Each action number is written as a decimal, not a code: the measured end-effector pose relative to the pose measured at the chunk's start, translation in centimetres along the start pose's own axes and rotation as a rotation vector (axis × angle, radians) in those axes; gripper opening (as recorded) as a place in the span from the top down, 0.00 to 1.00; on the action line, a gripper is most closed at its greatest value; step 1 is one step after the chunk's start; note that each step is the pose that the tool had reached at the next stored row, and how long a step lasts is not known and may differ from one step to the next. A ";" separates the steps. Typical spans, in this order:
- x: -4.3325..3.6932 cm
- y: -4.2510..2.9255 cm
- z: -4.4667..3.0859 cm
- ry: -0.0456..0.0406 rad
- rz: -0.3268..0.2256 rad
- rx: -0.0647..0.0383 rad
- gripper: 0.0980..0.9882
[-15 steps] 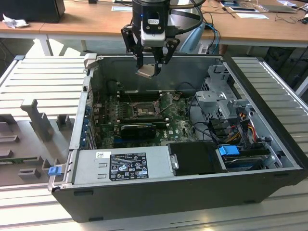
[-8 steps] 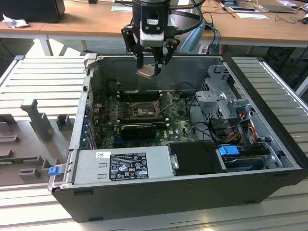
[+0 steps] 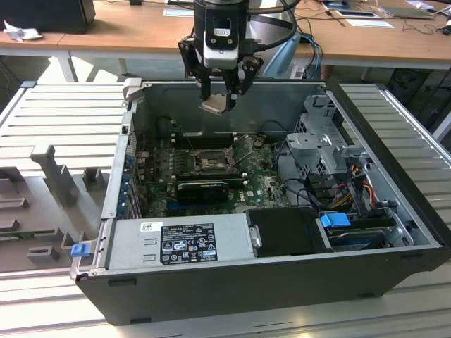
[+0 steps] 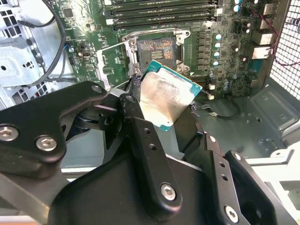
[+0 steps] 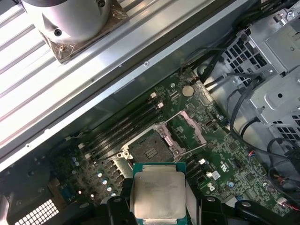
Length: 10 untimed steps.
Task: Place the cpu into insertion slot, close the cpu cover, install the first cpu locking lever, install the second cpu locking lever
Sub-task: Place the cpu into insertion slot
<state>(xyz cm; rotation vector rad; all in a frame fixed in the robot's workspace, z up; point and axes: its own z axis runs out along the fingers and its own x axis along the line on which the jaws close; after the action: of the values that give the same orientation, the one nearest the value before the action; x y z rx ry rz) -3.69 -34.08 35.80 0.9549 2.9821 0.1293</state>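
My gripper (image 3: 220,98) hangs above the open computer case and is shut on the cpu (image 3: 215,105), a flat square chip with a pale metal face. In both wrist views the cpu (image 4: 166,98) (image 5: 158,194) sits between the black fingers (image 4: 140,136), well above the green board. The insertion slot (image 4: 157,49) (image 5: 150,150) (image 3: 211,160) lies open and bare below it, a dark square socket with a silvery rim. The cpu cover (image 4: 111,63) (image 5: 192,129) is swung up and stands beside the slot.
Long black memory slots (image 4: 159,14) run next to the socket. A black card (image 3: 203,189) stands on the board. A grey power supply (image 3: 180,243) fills the case's near side. A metal drive cage (image 3: 324,141) with cables (image 3: 352,183) is at the exterior view's right.
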 end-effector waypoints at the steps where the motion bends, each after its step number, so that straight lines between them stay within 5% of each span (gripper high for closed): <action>1: 0.00 0.00 0.00 -0.0002 0.002 0.000 0.52; 10: 0.00 0.00 0.03 -0.0043 0.051 -0.001 0.52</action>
<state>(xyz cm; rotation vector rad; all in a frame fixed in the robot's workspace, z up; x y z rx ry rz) -3.69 -34.08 35.77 1.0307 2.9545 0.1286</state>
